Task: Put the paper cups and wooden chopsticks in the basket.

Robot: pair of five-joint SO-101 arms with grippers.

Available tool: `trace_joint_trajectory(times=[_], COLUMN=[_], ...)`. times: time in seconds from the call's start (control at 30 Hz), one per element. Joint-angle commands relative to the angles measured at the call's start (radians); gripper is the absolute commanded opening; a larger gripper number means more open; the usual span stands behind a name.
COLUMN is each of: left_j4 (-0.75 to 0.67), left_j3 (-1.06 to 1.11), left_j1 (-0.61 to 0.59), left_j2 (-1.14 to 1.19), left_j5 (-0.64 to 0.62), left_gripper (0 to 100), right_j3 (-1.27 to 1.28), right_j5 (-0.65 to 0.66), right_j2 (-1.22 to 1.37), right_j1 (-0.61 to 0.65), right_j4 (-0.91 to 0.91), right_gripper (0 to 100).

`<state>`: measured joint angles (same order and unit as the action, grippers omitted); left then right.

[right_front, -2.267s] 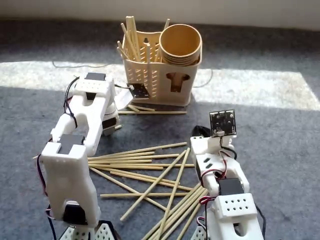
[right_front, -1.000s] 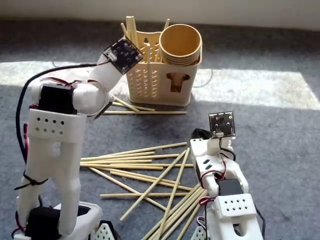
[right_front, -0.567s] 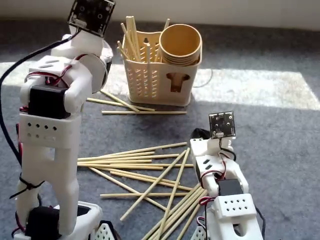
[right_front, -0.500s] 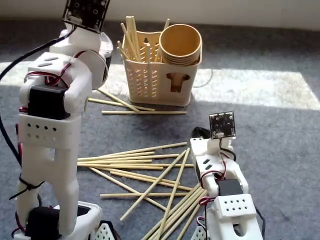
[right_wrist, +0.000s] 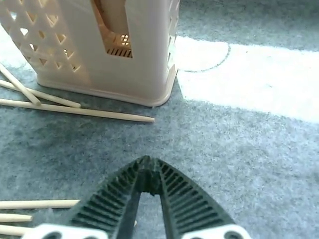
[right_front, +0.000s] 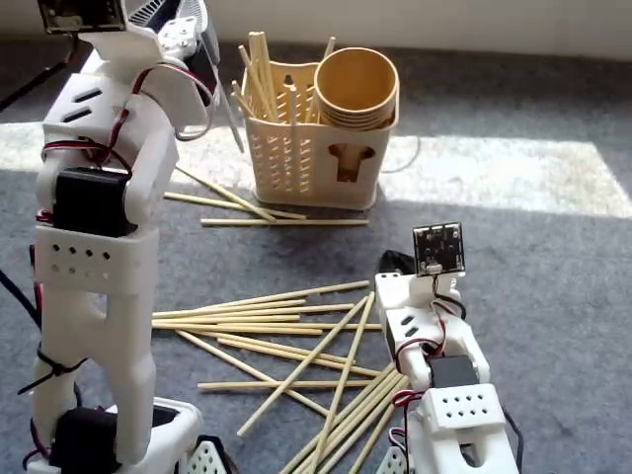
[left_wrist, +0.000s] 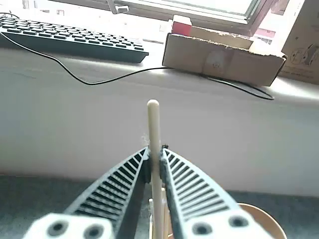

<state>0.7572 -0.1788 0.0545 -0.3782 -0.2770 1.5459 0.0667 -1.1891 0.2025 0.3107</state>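
Left gripper (left_wrist: 154,155): its ribbed black fingers pinch one pale, round-sectioned wooden chopstick (left_wrist: 153,124). The stick stands upright between them, its smooth blunt tip clear above the fingertips. In the high view we see this arm raised tall, just beside the cream plastic basket (right_front: 296,163).

The basket has lattice-perforated walls and a keyhole-shaped cut-out in its front. One side holds a nested stack of tan paper cups (right_front: 355,89) with thick rolled rims. The other side holds a bundle of standing chopsticks (right_front: 259,74), leaning at mixed angles.

At the basket's foot lie three more sticks (right_front: 286,221), one of them parallel to its front wall. Nearer the arm bases, a scatter of loose chopsticks (right_front: 286,336) lies crossed and fanned on the grey short-pile carpet (right_front: 553,276).

Right gripper (right_wrist: 147,167): fingertips pressed together on nothing, low over the carpet, pointing at the basket's base.
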Motion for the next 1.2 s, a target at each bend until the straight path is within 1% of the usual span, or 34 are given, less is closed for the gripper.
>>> trace_joint_trajectory(times=[0.0, 0.27, 0.47, 0.63, 0.73, 0.8, 1.0, 1.1, 1.17], left_j4=[-0.078, -0.16, -0.25, -0.27, -0.287, -0.287, -0.272, -0.209, -0.164], left_j3=[-0.041, -0.038, -0.047, -0.048, -0.047, -0.047, -0.036, -0.038, -0.038], left_j1=[0.021, 0.091, 0.087, 0.081, 0.068, 0.065, 0.065, 0.07, 0.071], left_j2=[-0.03, -0.025, 0.064, 0.151, 0.194, 0.217, 0.255, 0.271, 0.274], left_j5=[-0.041, -0.035, -0.035, -0.031, 0.026, 0.043, 0.043, 0.041, 0.041], left_gripper=[1, 1, 1, 1, 1, 1, 1, 1, 3], right_j3=[-0.005, -0.005, -0.005, -0.005, -0.005, -0.005, -0.005, -0.005, -0.005], right_j5=[0.012, 0.012, 0.012, 0.012, 0.012, 0.012, 0.014, 0.014, 0.014], right_j2=[-0.01, -0.01, -0.01, -0.01, -0.01, -0.01, -0.01, -0.01, -0.01], right_j1=[-0.002, -0.002, -0.002, -0.002, -0.002, -0.002, -0.002, -0.002, -0.002], right_j4=[-0.027, -0.027, -0.027, -0.027, -0.028, -0.028, -0.028, -0.028, -0.028], right_gripper=[1.0, 1.0, 1.0, 1.0, 1.0, 1.0, 1.0, 1.0, 1.0])
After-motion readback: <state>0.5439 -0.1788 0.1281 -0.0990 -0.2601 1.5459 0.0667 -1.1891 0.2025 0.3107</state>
